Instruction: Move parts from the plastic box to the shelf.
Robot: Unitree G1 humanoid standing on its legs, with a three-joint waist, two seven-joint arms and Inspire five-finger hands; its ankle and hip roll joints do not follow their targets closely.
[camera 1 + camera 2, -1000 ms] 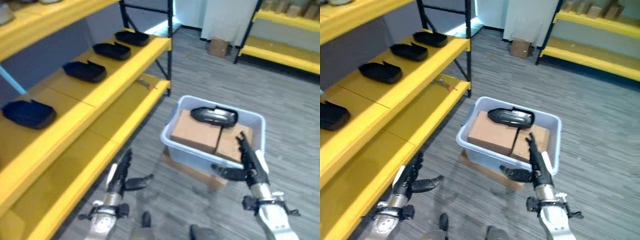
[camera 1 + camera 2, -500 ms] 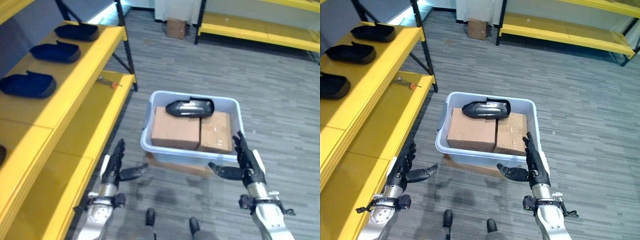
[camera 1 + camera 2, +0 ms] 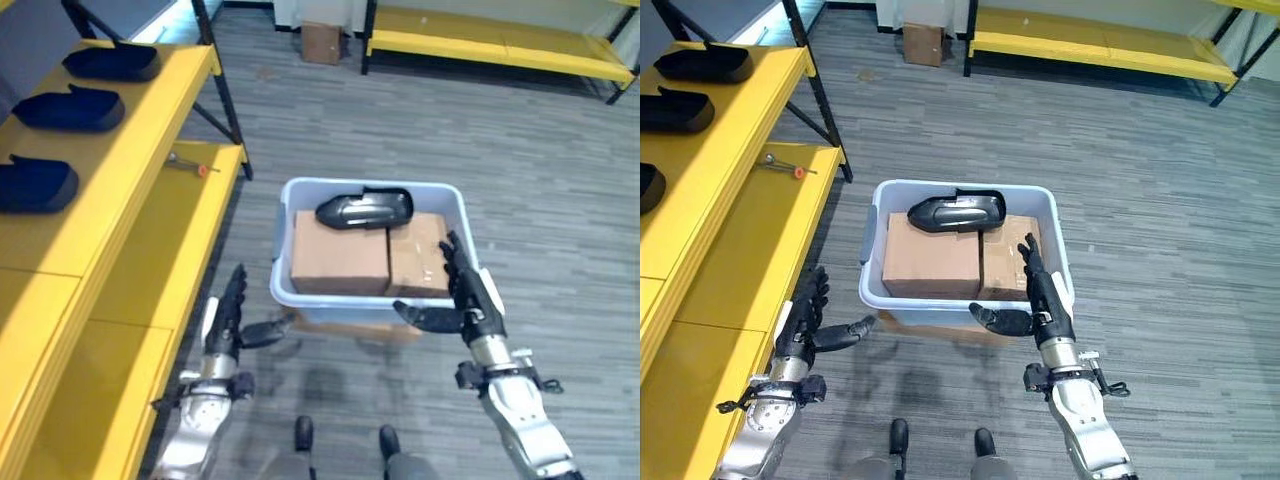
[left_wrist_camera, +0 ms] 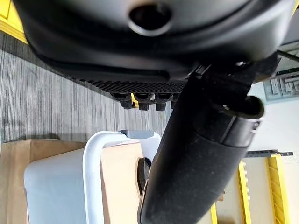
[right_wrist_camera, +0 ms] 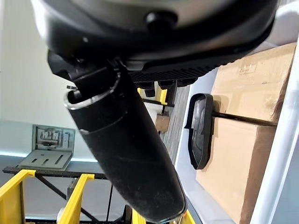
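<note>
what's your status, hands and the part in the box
Both hands open, empty: left hand beside the plastic box, right hand at its near right corner. Black part lies on cardboard boxes inside. Nothing in the way.

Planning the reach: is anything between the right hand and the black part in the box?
Only the box's near rim. The black part lies uncovered on the cartons, and the open right hand hovers at the box's near right corner, holding nothing.

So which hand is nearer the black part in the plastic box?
Right. The right hand is open at the plastic box's near right rim, just short of the black part lying on the cardboard boxes. The left hand is open, off the box's left.
</note>
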